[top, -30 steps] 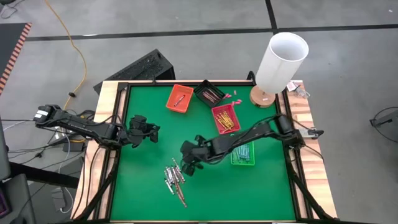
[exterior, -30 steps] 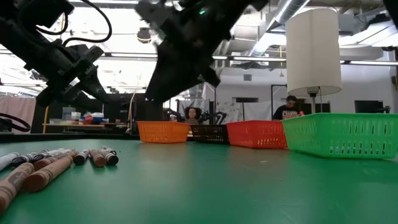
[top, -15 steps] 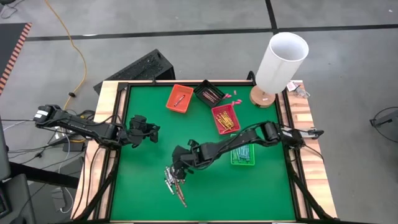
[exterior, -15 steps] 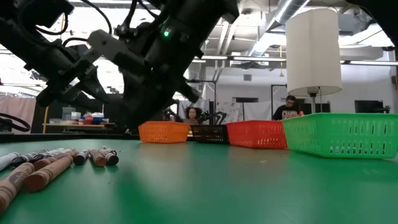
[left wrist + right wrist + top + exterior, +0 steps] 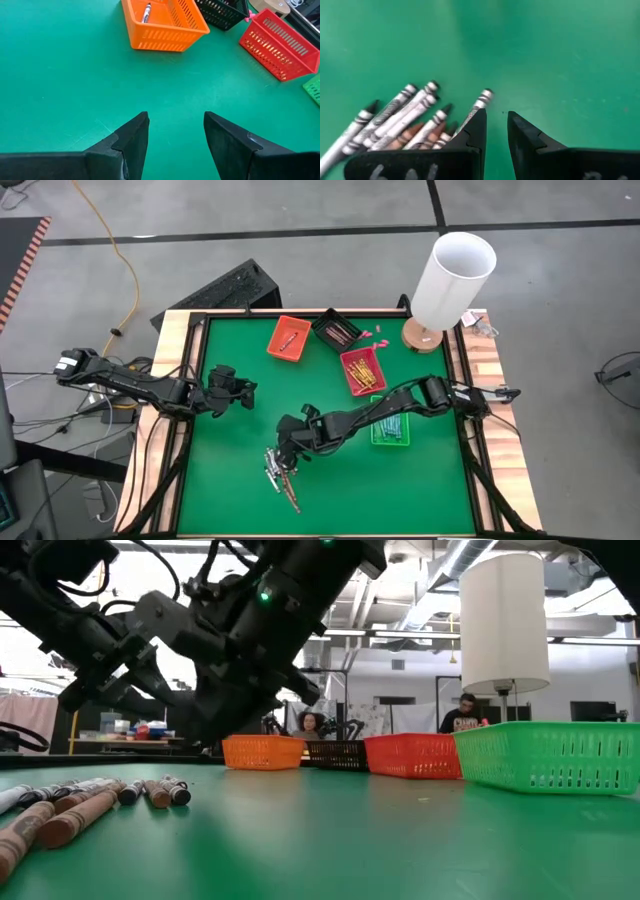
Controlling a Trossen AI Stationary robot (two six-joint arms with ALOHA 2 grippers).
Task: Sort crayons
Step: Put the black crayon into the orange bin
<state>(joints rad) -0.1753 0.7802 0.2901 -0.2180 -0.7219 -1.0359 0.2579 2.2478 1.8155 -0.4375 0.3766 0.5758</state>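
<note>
Crayons (image 5: 410, 122) | just beside right fingers (image 5: 472, 130), slightly apart, empty | left fingers (image 5: 135, 135) apart

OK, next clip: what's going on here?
A crayon-sorting run, mid-way. The right hand hangs over the loose crayons near the table's front, fingers apart, gripping nothing. The left hand waits open at the left. Crayons already lie in the orange tray, black tray, red tray and green tray.

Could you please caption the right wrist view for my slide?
Right gripper, fingers slightly apart and empty, poised over the green table beside a pile of crayons.
</note>
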